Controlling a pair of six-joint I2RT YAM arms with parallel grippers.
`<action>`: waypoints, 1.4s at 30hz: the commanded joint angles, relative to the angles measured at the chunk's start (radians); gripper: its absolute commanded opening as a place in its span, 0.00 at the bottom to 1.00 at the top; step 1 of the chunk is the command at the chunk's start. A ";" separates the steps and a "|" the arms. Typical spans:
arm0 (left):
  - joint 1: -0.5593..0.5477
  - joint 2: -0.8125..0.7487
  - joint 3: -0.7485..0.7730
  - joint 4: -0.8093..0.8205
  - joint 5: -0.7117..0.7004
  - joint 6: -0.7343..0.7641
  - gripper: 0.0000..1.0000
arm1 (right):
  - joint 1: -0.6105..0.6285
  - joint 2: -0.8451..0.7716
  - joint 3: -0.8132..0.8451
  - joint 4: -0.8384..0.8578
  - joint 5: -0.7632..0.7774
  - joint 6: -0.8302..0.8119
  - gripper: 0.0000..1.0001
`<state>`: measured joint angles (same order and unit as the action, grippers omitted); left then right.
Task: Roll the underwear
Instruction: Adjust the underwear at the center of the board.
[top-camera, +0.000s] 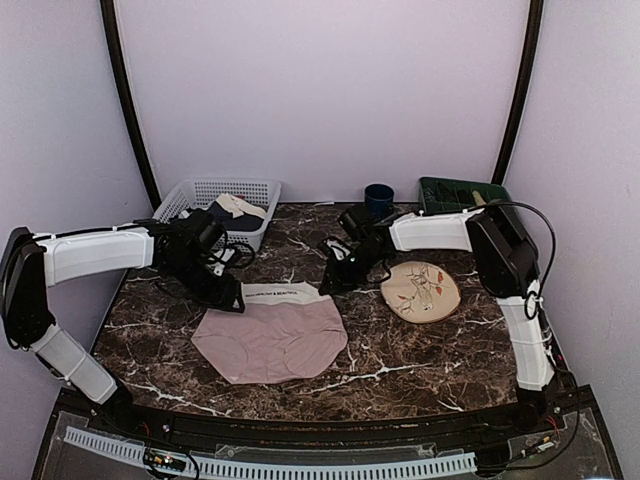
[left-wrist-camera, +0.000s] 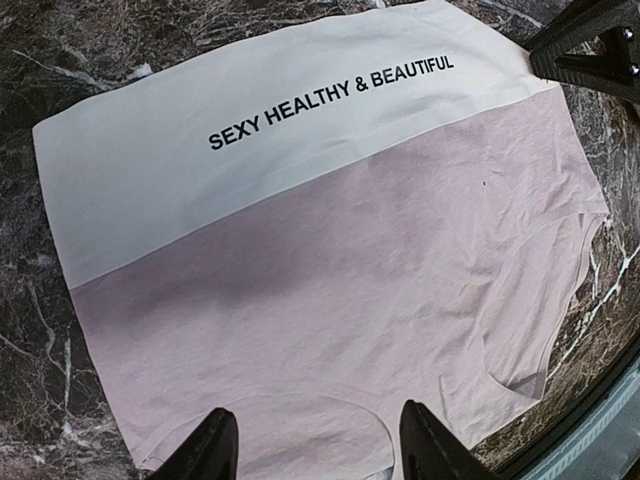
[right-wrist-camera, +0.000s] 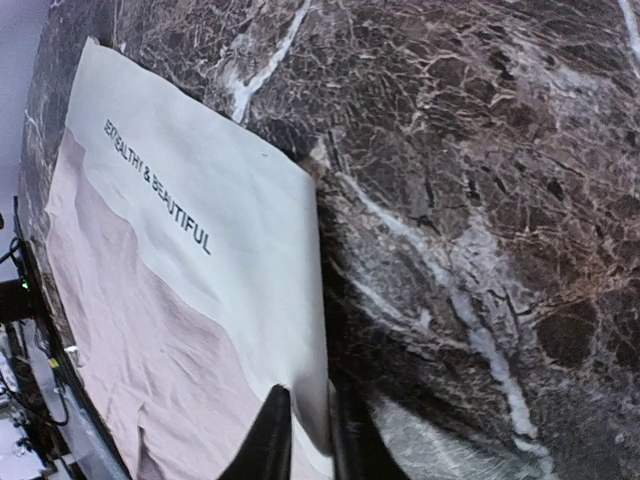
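Two grippers seem to begin the roll: right gripper (right-wrist-camera: 307, 405) pinches the dusty-pink fabric underwear (top-camera: 270, 340) at its 1 o'clock corner; left gripper (left-wrist-camera: 320, 455), spread wide, should grasp the 11 o'clock corner.

The left arm (top-camera: 95, 252) reaches in over the table, and the left tool (left-wrist-camera: 318, 450) points down with its fingers wide apart. The right arm (top-camera: 432, 231) bends back leftward. The right tool (right-wrist-camera: 308, 440) sits low, fingers nearly together, pinching the edge of the dusty-pink fabric underwear (right-wrist-camera: 170, 330) with a cream waistband.
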<state>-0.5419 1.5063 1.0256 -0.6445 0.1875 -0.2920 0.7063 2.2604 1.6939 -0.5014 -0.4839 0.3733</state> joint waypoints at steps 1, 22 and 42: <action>-0.003 0.003 -0.008 -0.028 -0.025 0.025 0.58 | 0.013 -0.058 -0.012 0.110 -0.075 0.014 0.06; -0.003 0.013 0.004 -0.057 -0.044 0.039 0.58 | 0.207 -0.115 0.061 -0.156 -0.103 -0.237 0.39; -0.002 0.046 0.026 -0.055 -0.048 0.041 0.59 | 0.030 0.024 0.163 -0.092 -0.124 -0.062 0.37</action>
<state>-0.5419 1.5505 1.0317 -0.6754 0.1471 -0.2646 0.7185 2.2417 1.8065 -0.5682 -0.5488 0.2951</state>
